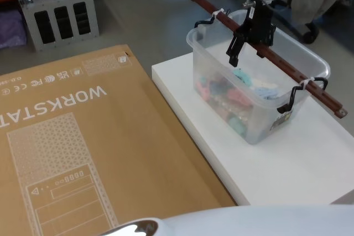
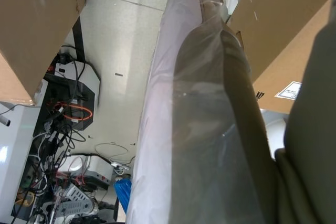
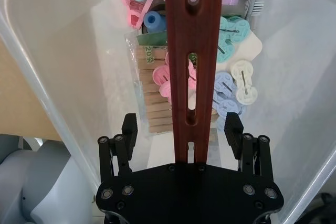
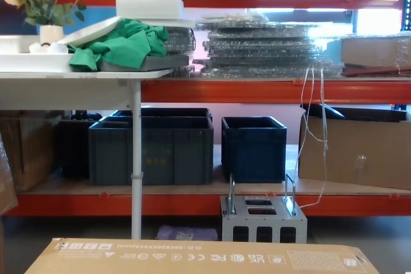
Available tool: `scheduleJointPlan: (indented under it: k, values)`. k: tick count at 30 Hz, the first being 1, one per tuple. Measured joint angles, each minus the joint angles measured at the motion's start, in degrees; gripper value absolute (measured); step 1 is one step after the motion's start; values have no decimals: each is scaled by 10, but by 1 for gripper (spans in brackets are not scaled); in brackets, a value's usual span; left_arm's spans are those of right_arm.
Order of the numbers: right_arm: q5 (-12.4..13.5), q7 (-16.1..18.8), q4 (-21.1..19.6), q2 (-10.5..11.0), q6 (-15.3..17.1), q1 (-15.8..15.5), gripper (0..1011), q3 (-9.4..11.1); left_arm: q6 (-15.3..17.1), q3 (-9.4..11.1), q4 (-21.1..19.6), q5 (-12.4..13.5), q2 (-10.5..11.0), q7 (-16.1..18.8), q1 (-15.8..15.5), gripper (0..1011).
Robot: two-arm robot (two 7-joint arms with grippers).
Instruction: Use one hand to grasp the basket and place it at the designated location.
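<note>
Blocky hand (image 3: 181,124) straddles slotted handle (image 3: 191,30) of translucent basket (image 1: 192,38).

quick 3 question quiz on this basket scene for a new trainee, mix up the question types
1. True or false: the right gripper is shut on the basket's handle.
2. The basket stands on: A) the cardboard box, B) the white platform, C) the floor.
3. What are the pale brown things packed together inside the basket?

Key
1. False. The jaws are open, with one finger on each side of the handle and neither touching it.
2. B
3. Wooden pegs, lying among pink, blue and green plastic ones.
</note>
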Motion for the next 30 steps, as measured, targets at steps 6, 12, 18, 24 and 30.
scheduleJointPlan:
  k: [6, 12, 18, 24, 30]
  values:
    - [-1, 2, 12, -6, -5, 0, 1001, -5, 0, 0, 0, 0, 0, 0, 0, 0]
    - [-3, 6, 33, -10, -12, 0, 1001, -10, 0, 0, 0, 0, 0, 0, 0, 0]
    - [-4, 8, 40, -13, -13, 1, 1001, -12, 0, 0, 0, 0, 0, 0, 0, 0]
    - [-2, 8, 36, -9, -13, -2, 917, -9, 0, 0, 0, 0, 0, 0, 0, 0]
    - [4, 7, 28, -2, -13, -3, 742, -6, 0, 0, 0, 0, 0, 0, 0, 0]
